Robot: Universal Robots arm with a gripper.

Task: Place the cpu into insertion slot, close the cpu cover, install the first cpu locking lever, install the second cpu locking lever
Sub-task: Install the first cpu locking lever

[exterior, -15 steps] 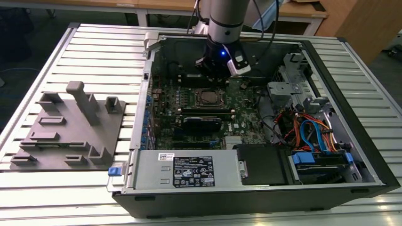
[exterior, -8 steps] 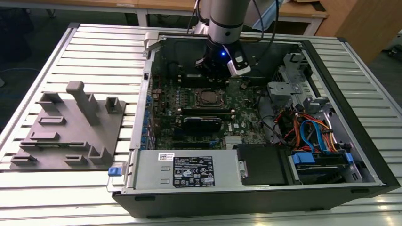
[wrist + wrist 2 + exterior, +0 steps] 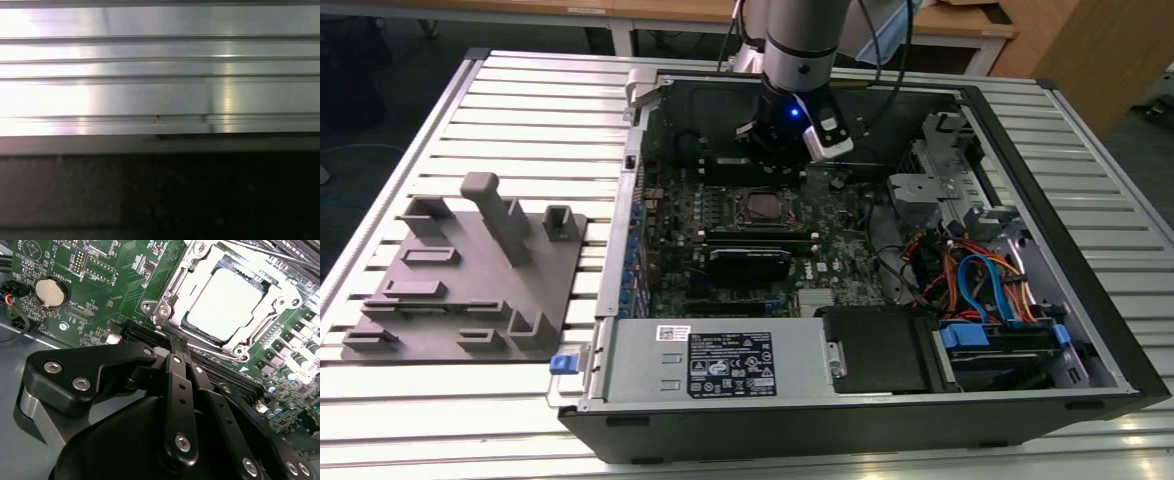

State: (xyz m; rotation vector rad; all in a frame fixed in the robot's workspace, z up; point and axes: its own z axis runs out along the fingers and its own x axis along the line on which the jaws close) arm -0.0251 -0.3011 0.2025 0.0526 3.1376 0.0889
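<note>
In the second wrist view the cpu [image 3: 226, 304] lies in the insertion slot [image 3: 155, 310], its silvery top bright under the light. The cpu cover [image 3: 176, 286] lies flat over it and frames it on all sides. A thin metal lever [image 3: 270, 252] runs past the socket's far side. My gripper [image 3: 172, 344] is shut with nothing between its black fingers [image 3: 176, 385], and the tips sit just off the socket's near corner. In the exterior view my gripper [image 3: 771, 160] hangs inside the open computer case, just beyond the insertion slot [image 3: 761, 206].
Black memory slots [image 3: 750, 238] run beside the socket. A power supply [image 3: 707, 362], a drive cage [image 3: 927, 185] and coloured cables [image 3: 987, 280] crowd the case. A grey fixture tray [image 3: 467, 285] sits at the exterior view's left. A coin battery [image 3: 50, 292] is on the board. The ribbed aluminium table [image 3: 160, 75] surrounds the case.
</note>
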